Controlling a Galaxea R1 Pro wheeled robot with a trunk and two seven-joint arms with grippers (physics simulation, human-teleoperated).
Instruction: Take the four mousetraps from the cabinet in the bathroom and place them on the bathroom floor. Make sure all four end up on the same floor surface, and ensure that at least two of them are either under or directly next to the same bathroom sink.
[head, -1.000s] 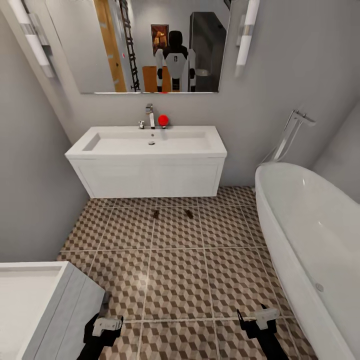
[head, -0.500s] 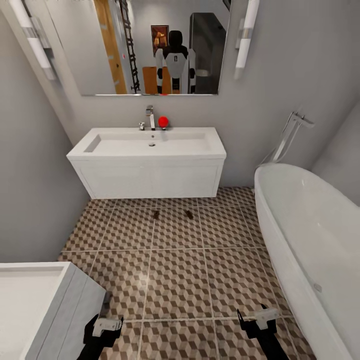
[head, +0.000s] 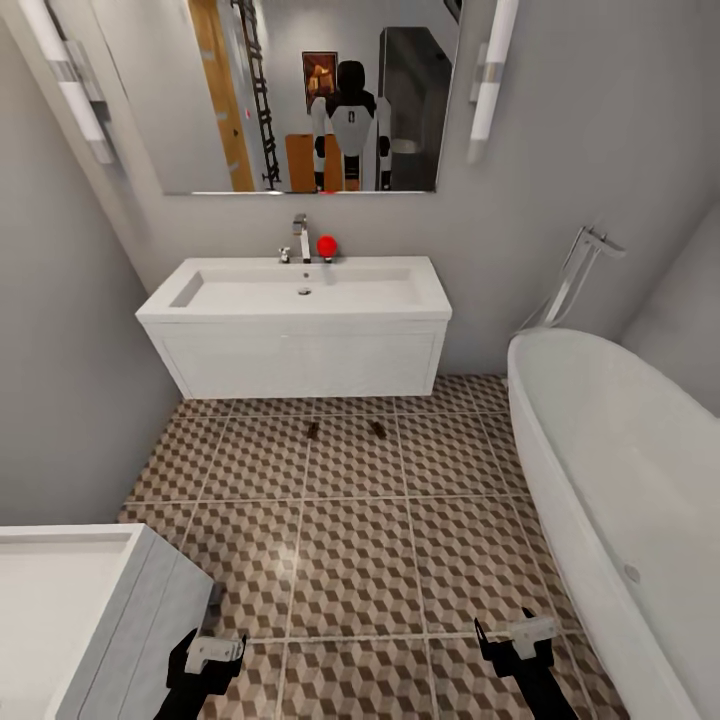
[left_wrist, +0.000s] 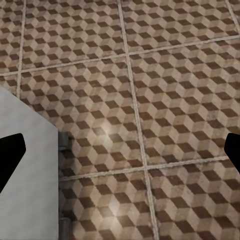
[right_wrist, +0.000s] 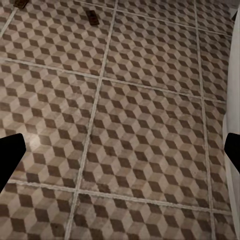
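Observation:
Two mousetraps (head: 312, 430) (head: 378, 428) lie on the cube-patterned bathroom floor (head: 350, 560), just in front of the white sink (head: 300, 295) on its drawer unit. The right wrist view catches the same mousetraps (right_wrist: 92, 16) (right_wrist: 21, 3) far ahead on the tiles. My left gripper (head: 205, 655) and right gripper (head: 520, 635) hang low at the near edge, well short of the traps. Both wrist views show the left gripper (left_wrist: 120, 155) and right gripper (right_wrist: 120, 150) open, with bare tile between the fingers. The orange-brown cabinet (head: 300, 160) appears as a reflection in the mirror.
A white oval bathtub (head: 620, 470) runs along the right side with a floor-standing tap (head: 585, 265). A second white boxy unit (head: 90, 610) stands at the near left, close to my left gripper. A red ball (head: 326, 244) sits by the sink faucet. Grey walls close in on the left.
The whole picture has shifted slightly, with the sink sitting a little lower, so the camera moved. The mousetraps and both grippers hold their places.

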